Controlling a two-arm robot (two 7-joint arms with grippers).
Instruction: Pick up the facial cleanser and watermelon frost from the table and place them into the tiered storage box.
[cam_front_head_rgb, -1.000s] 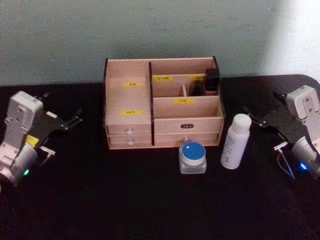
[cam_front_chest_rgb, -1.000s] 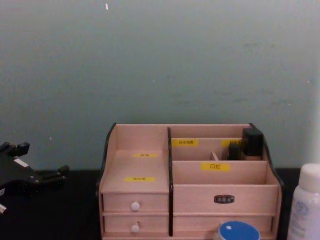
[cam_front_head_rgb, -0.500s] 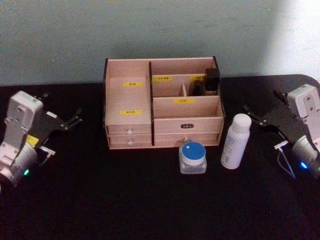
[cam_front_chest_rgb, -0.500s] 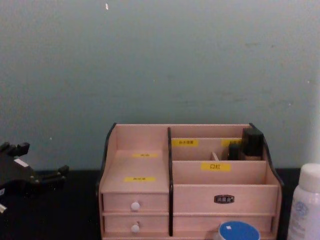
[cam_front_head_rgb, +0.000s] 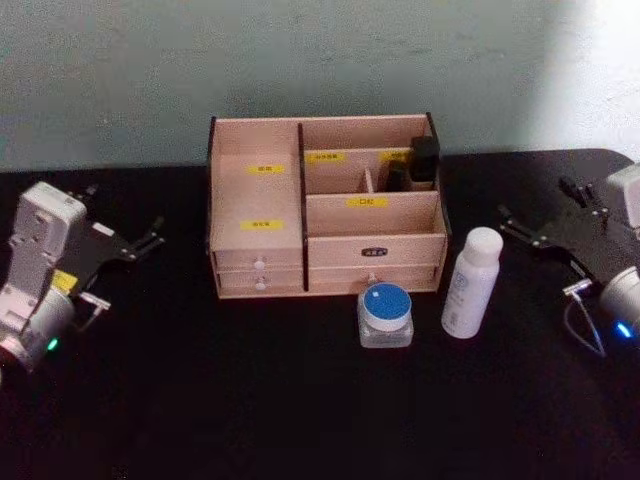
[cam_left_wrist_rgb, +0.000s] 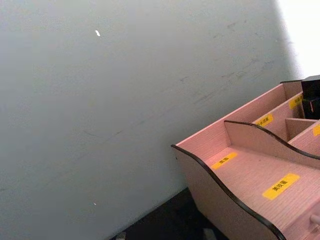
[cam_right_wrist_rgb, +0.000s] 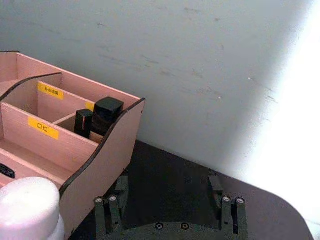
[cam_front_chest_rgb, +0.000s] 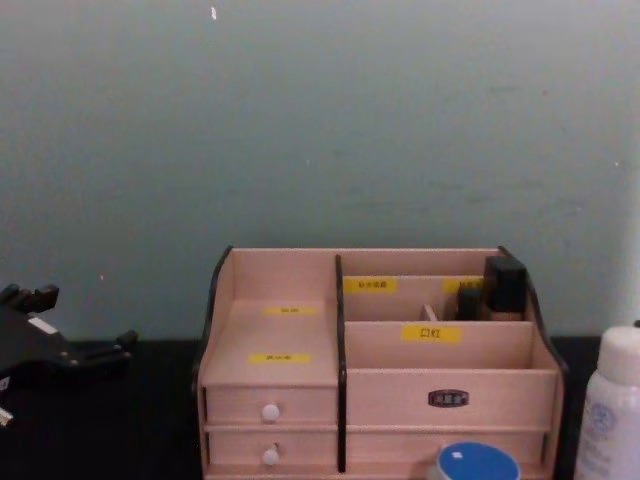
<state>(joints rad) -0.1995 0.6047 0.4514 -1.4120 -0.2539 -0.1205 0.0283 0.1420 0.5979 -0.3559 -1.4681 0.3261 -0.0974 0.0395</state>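
**At the bench's right side, an open claw faces the bottle**

Off to the right, the right claw (cam_front_head_rgb: 533, 198) hangs with its fingers spread wide and empty, pointing toward the facial cleanser (cam_front_head_rgb: 471, 283) but well apart from it. The bottle stands upright on the bench (cam_front_head_rgb: 300, 410), just in front of the right corner of the tiered storage box (cam_front_head_rgb: 375, 250). The watermelon frost (cam_front_head_rgb: 385, 313) sits near its other side, before the drawers.

The step in hand looks like the reach for the bottle. A tall, slim cylinder likely tips at a nudge, so the fingers should pass either side of its body before closing, low enough to grip the barrel and not the rounded cap. Coming in from the right keeps clear of the jar. Once held, it probably wants a straight lift above the box's front wall; the rear right compartment already holds dark bottles (cam_front_head_rgb: 422, 160), so a roomier tier seems safer.

Far left, the left claw (cam_front_head_rgb: 157, 232) rests open, parked
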